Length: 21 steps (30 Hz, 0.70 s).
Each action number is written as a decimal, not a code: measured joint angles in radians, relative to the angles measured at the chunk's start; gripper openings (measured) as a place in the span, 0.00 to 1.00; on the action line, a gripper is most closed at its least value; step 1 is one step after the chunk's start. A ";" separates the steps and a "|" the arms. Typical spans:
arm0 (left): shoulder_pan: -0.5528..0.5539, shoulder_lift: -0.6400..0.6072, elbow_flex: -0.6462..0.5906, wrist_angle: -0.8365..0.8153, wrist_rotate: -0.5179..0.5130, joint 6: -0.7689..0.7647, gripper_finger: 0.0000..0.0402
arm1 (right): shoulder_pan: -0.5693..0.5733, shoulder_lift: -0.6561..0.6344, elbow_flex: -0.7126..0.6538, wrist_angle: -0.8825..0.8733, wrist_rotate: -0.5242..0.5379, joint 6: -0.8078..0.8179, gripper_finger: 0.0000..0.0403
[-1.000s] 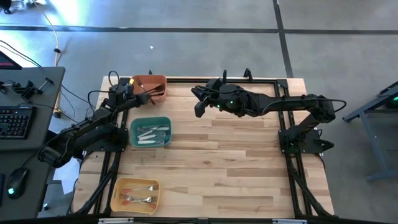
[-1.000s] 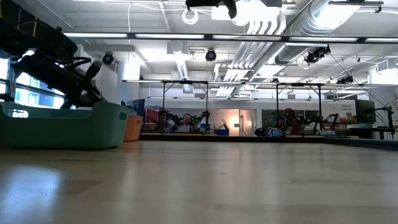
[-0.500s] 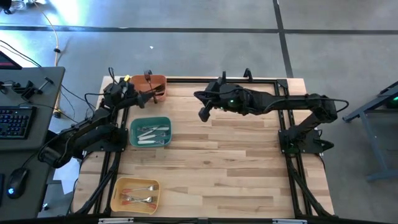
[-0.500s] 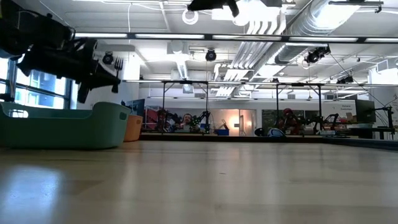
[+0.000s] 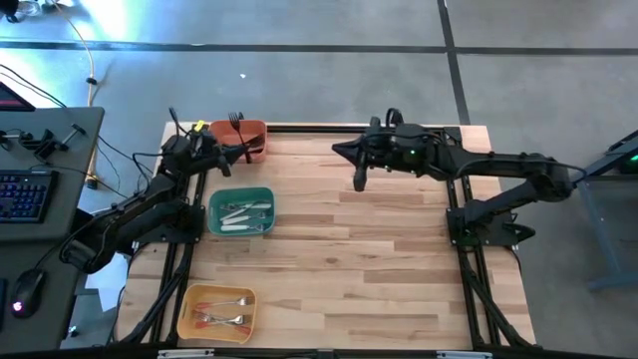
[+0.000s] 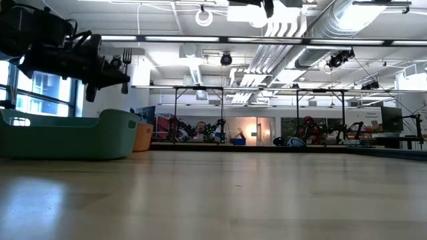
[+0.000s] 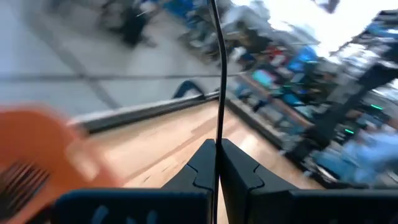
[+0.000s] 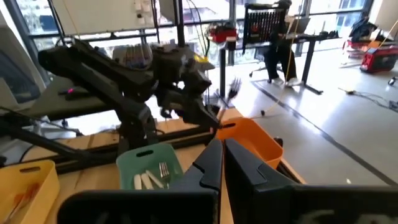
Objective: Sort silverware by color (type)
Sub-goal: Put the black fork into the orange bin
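Note:
My left gripper (image 5: 245,150) (image 6: 122,73) hangs over the orange bin (image 5: 254,135) at the table's far left corner, shut on a black fork (image 5: 236,122) (image 6: 127,57) that stands upright with its tines on top. More black silverware (image 7: 23,177) lies in that orange bin (image 7: 37,143). White-handled silverware (image 5: 242,212) lies in the green bin (image 5: 213,227); orange-handled pieces (image 5: 221,314) lie in the yellow bin (image 5: 189,329). My right gripper (image 5: 359,182) (image 8: 222,163) is shut, holds nothing and hangs above the far middle of the table. My left gripper pinches the black fork's handle (image 7: 218,134) between its two fingers (image 6: 115,72), part-way down its length. The fingers come about level from the table's left and lie across the handle. The fork is lifted clear above the orange bin, upright, tines (image 6: 127,55) up and handle end (image 6: 125,89) below.
The three bins stand in a row along the table's left side: orange far, green (image 6: 67,137) (image 8: 149,165) middle, yellow (image 8: 25,180) near. The bare wooden top (image 5: 379,269) spreads right of them. A black frame (image 5: 299,128) runs along the table's edges.
My left gripper has risen out of the orange bin and tipped from pointing down to about level, lifting the black fork clear with its tines upward. My right arm has drawn back toward the table's right, its gripper staying high above the far side.

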 joint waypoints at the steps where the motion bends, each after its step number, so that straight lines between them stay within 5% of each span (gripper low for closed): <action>1: 0.000 0.000 0.000 -0.039 -0.031 -0.008 0.00 | -0.002 -0.005 -0.008 0.012 -0.001 0.000 0.00; 8: 0.000 0.001 0.000 -0.359 -0.265 -0.150 0.00 | -0.004 -0.011 -0.013 0.016 -0.002 0.011 0.00; 15: 0.003 0.003 0.000 -0.329 -0.376 -0.521 0.00 | -0.004 -0.011 -0.013 0.016 -0.002 0.011 0.00; 21: 0.026 0.061 0.000 -0.385 -0.425 -0.691 0.00 | -0.004 -0.011 -0.013 0.016 -0.002 0.011 0.00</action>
